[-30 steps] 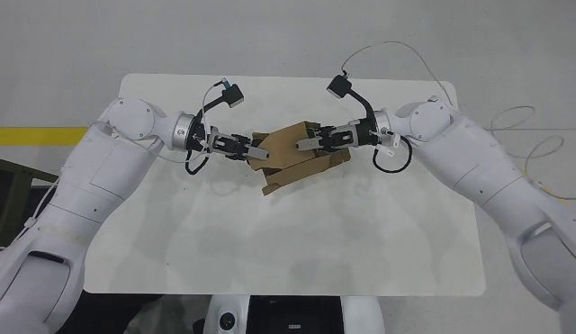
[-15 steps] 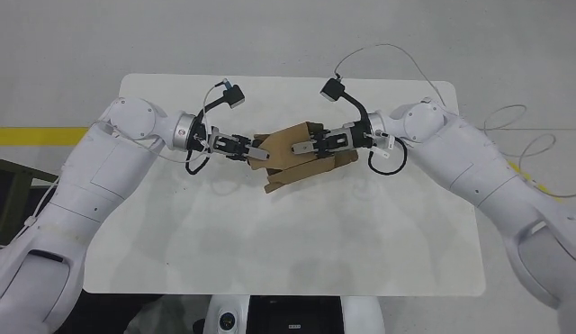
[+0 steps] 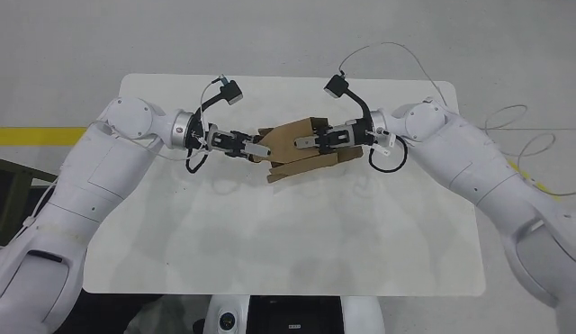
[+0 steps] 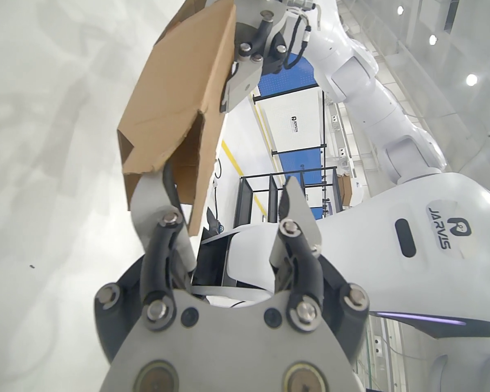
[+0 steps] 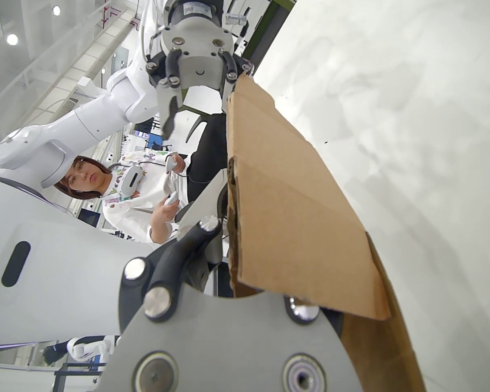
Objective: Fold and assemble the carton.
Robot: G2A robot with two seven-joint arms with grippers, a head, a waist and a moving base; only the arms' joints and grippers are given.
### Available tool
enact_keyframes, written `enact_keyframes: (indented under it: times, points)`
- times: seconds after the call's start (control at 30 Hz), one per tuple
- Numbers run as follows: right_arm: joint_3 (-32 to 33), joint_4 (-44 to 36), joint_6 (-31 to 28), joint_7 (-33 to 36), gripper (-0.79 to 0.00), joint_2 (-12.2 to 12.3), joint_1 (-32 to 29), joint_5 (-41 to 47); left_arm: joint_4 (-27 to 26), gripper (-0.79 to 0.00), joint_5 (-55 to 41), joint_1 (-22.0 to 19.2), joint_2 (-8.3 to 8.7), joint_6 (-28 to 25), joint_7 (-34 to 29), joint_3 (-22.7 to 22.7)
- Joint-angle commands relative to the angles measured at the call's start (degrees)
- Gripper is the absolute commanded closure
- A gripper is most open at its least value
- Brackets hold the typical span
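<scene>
1. The carton hangs between the two hands and appears to be held well above the counter. The right hand is clamped on one wall, so the whole weight likely rides on that single pinch and the carton may swing or slip.
2. The left hand is spread apart, with one finger tucked under a loose edge of the carton. A push from there could crease the panel off its score line.
3. If the hands press toward each other, the half-formed sleeve may flatten rather than square up.
4. Beneath the hands the counter is smooth and white, so it probably offers little grip.
5. Beyond the counter is grey floor with a yellow line and loose cable. Overhead are ceiling lights.
</scene>
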Motion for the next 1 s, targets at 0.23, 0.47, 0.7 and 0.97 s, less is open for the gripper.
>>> enact_keyframes:
  times: [0.23, 0.47, 0.7, 0.97]
  points:
    - [0.04, 1.59, -2.28, -2.29, 0.0, -0.57, -1.07, -0.2, -1.57, -0.785, -4.46, 1.06, 0.18, 0.73, -0.72, -1.15]
    - [0.24, 3.08, -3.75, -3.76, 0.0, -1.39, -1.36, -0.62, -2.78, -0.785, -8.04, 1.77, 0.2, 1.54, -1.53, -2.5]
    - [0.36, 4.08, -4.96, -4.98, 0.0, -2.78, -1.34, -1.55, -4.19, -0.785, -9.43, 2.25, -0.07, 1.96, -1.95, -3.4]
    - [0.61, 4.66, -6.04, -6.06, 0.0, -4.3, -1.11, -2.66, -4.09, -0.785, -9.1, 2.51, -0.56, 1.92, -1.91, -3.65]
